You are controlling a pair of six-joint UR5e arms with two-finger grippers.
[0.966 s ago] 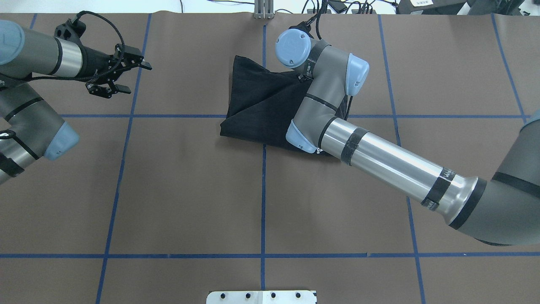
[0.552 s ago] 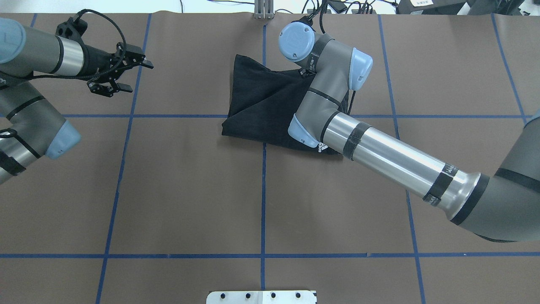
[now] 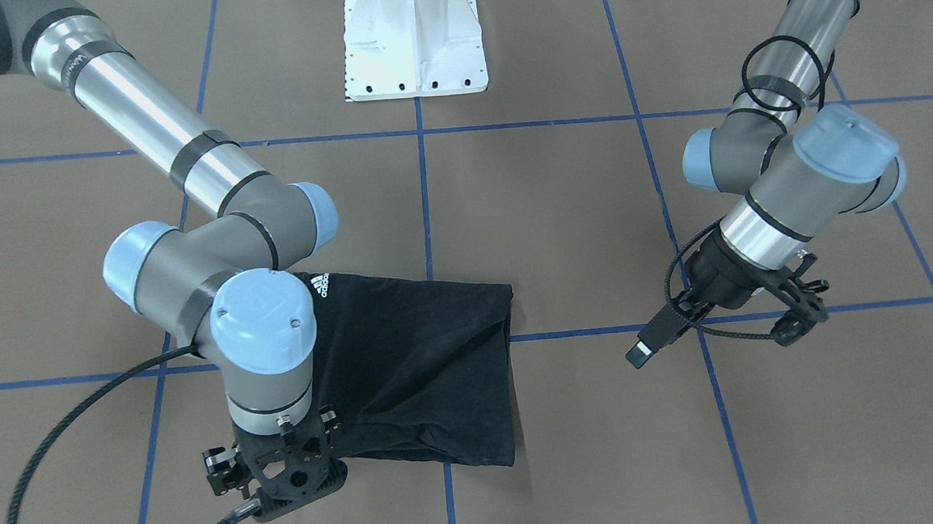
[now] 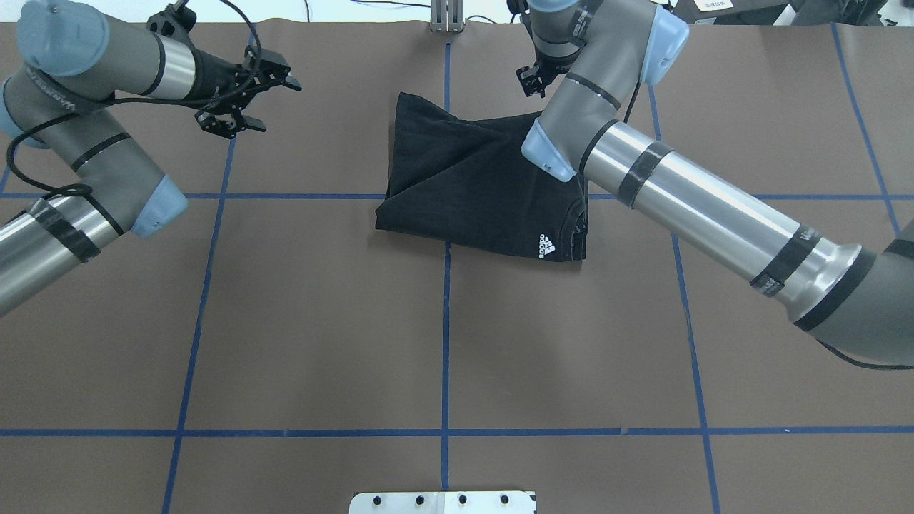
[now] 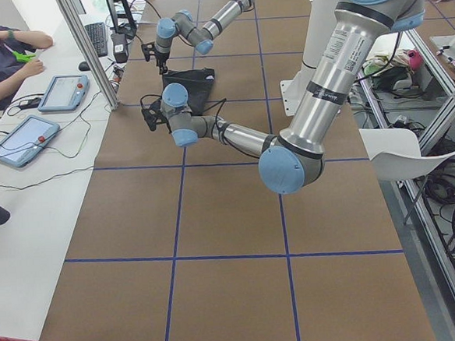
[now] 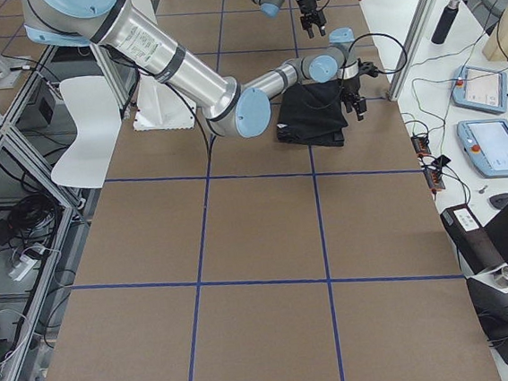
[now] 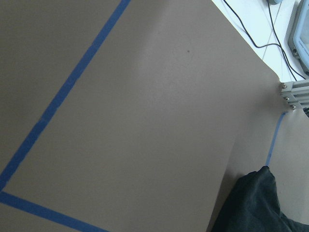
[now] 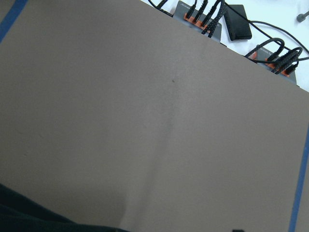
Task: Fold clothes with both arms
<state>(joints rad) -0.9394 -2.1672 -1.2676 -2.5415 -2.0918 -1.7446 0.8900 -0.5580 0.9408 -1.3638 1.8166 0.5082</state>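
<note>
Fingers [image 4: 287, 81] of the left gripper [image 4: 278, 107] stand wide apart and hold nothing, hanging over bare brown table [image 4: 321, 321] well off to the left of the garment. The left arm [image 4: 86, 164] doubles back from that side, with a black cable [image 4: 43, 153] looped along it.

Across the table, the right gripper [image 3: 278, 488] points down at a slant just beside one corner of the black T-shirt [image 4: 464, 185]. Its jaws are splayed and grip no cloth. Its wrist camera takes in bare table and only a dark sliver of fabric at the lower edge. The right arm [image 4: 714, 214] stretches in from the far right, its elbow joints passing above the shirt's right edge.

The T-shirt lies folded into a compact, roughly four-sided bundle on the half of the table farthest from the robot, straddling the central blue tape line [image 4: 445, 343]. Diagonal creases run across its top layer. A small white three-stripe logo [image 4: 546, 246] faces up at the corner nearest the robot, next to the collar.

The white pedestal base [image 3: 413, 46] sits at the robot's edge of the table. At the operators' bench, a seated person [image 5: 0, 46] is beside two tablets [image 5: 62, 92].
</note>
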